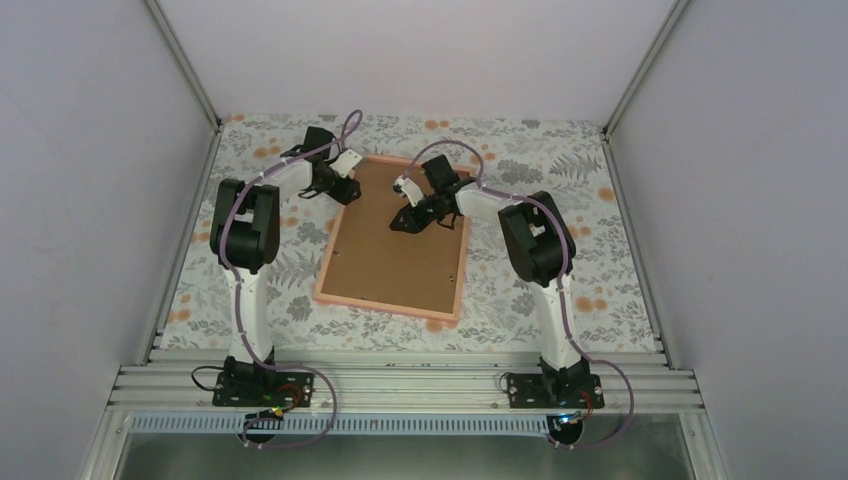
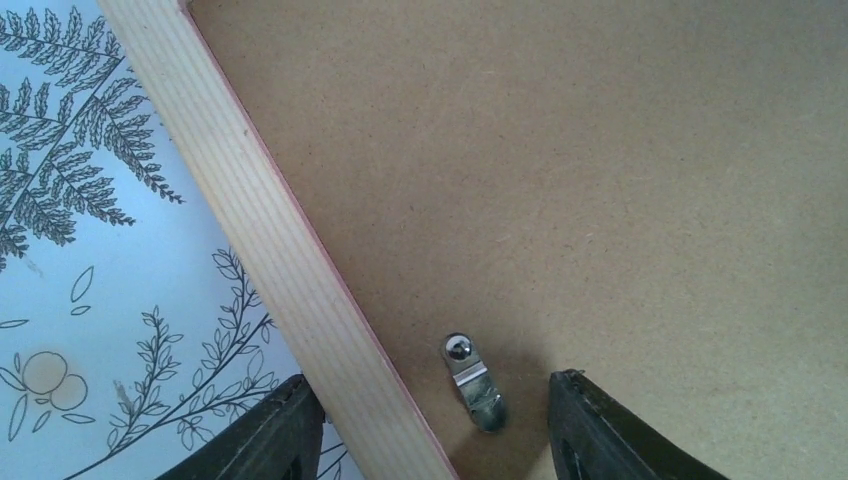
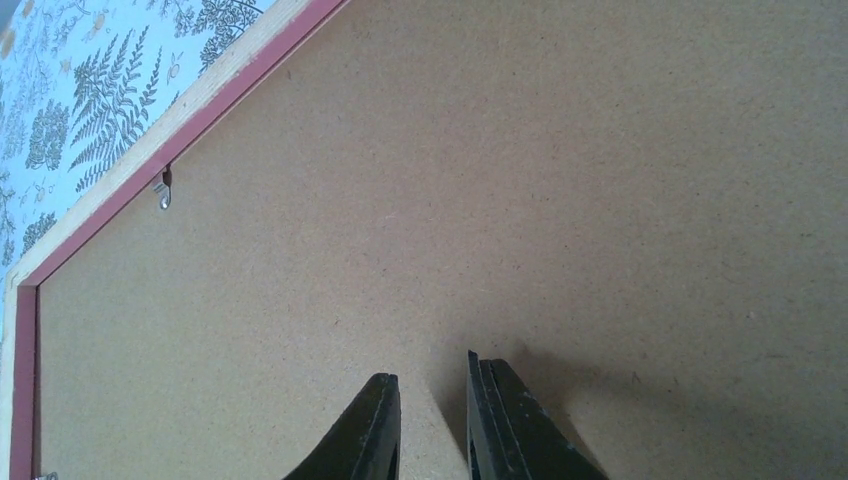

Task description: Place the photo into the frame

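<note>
The pink frame [image 1: 385,305] lies face down mid-table with the brown backing board [image 1: 400,235] filling it. The photo is hidden. My left gripper [image 1: 340,190] is at the frame's upper left edge. In the left wrist view it [image 2: 432,378] stands open, one finger outside the frame's wooden edge [image 2: 270,230], the other over the board, a metal clip [image 2: 472,382] between them. My right gripper [image 1: 403,222] is low over the board's upper middle. In the right wrist view it [image 3: 432,368] shows only a narrow gap, nothing in it.
A floral cloth [image 1: 540,160] covers the table around the frame. White walls with metal posts close in the left, back and right sides. Another small metal clip [image 3: 163,190] sits at the frame's inner edge [image 3: 200,110]. The arms' bases stand on the rail at the near edge.
</note>
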### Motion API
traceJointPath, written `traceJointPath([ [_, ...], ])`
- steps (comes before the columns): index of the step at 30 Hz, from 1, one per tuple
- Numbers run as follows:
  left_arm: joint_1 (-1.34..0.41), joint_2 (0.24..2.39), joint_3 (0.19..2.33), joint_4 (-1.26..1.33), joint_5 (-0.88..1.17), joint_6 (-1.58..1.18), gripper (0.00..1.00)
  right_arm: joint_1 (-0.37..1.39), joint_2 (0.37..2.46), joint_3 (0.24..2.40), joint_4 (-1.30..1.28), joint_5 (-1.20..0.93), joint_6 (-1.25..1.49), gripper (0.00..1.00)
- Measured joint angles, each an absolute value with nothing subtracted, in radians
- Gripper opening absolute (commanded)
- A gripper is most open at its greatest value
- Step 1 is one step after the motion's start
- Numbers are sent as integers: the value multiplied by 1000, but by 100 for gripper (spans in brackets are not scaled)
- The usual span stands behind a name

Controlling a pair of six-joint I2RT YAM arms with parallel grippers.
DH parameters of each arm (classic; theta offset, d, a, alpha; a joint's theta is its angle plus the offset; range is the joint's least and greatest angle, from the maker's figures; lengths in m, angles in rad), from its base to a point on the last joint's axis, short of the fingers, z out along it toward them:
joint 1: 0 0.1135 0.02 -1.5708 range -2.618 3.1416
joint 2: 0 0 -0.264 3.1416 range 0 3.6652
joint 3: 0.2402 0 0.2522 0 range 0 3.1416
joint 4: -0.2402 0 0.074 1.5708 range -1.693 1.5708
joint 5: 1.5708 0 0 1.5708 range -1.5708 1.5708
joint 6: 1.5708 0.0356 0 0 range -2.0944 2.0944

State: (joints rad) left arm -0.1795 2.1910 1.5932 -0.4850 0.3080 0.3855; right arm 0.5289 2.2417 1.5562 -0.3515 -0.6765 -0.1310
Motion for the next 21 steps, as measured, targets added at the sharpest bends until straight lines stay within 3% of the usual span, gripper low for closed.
traceJointPath([
  [12,-176,2205,1625,-487,271,372,21,528,2242,1547,-332,-667,-150,17],
  [21,-177,2206,1627,-480,278,369,20,531,2242,1545,-331,-669,-154,17],
])
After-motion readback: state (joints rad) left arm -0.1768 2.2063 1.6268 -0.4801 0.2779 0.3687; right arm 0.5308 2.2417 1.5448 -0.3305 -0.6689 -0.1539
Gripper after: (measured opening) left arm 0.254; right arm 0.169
